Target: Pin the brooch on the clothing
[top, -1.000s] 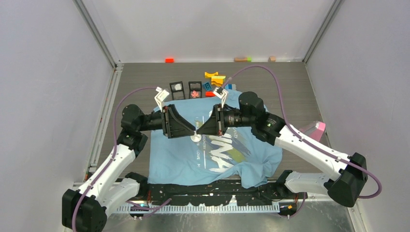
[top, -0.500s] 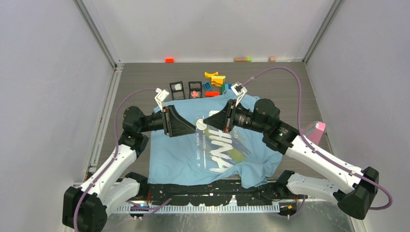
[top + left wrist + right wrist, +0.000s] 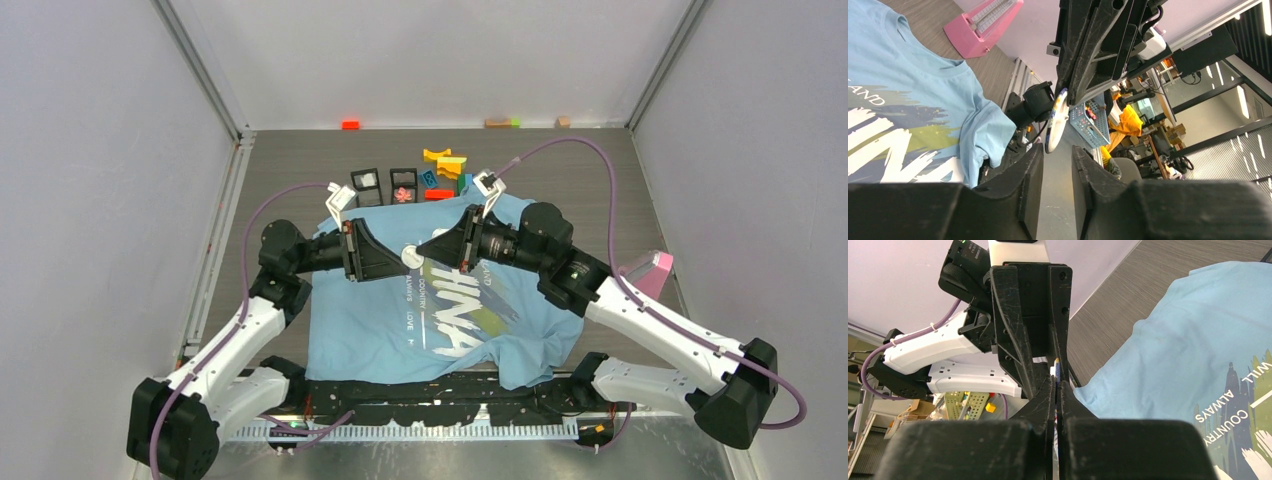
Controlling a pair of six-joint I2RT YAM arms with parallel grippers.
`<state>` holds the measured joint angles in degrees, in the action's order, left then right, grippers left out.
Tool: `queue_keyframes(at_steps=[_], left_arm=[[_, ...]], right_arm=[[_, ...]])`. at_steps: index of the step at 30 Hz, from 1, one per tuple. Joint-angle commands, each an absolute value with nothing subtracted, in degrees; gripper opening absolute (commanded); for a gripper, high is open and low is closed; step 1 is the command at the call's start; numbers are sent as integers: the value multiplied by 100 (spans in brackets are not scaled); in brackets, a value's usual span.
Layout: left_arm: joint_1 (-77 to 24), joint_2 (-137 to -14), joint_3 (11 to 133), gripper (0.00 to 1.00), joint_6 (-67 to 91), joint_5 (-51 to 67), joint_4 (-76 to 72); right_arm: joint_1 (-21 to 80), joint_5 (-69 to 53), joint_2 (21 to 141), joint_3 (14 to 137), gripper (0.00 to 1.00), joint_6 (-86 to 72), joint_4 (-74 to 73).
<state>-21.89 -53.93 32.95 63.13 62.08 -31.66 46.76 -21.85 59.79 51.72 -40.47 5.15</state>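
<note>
Grey table (image 3: pixel 300 160), blue T-shirt (image 3: pixel 370 320), right gripper (image 3: pixel 421 252) clamping brooch (image 3: pixel 410 257), nudged toward the back since before, left gripper (image 3: pixel 1057 150) parted

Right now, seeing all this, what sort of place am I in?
Most likely a robotics lab test cell: two white-and-black robot arms mounted at a grey wood-grain table, boxed in by plain pale panels, the right pincer shut on a small round white disc above a light blue T-shirt.

Blocks (image 3: pixel 446 162) behind the clothing (image 3: pixel 360 320)

Round whitish brooch (image 3: pixel 410 257) held mid-air over lt-blue "CHINA" tee (image 3: pixel 360 312), spread out.
</note>
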Motion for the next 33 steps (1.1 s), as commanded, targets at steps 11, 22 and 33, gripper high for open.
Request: queue_keyframes(at_steps=[11,22,33], left_arm=[[-2241,-5561,3314,0,6334,6067,-3738],[-2250,-5506,3294,0,6299,6090,-3759],[-2250,-5452,3285,0,6311,6066,-3758]], right_arm=[[4685,-2729,6099,5346,10,-4171,879],[4685,-2954,6072,5217,36,-4443,1051],[4685,-2835,6190,5168,25,-4321,806]])
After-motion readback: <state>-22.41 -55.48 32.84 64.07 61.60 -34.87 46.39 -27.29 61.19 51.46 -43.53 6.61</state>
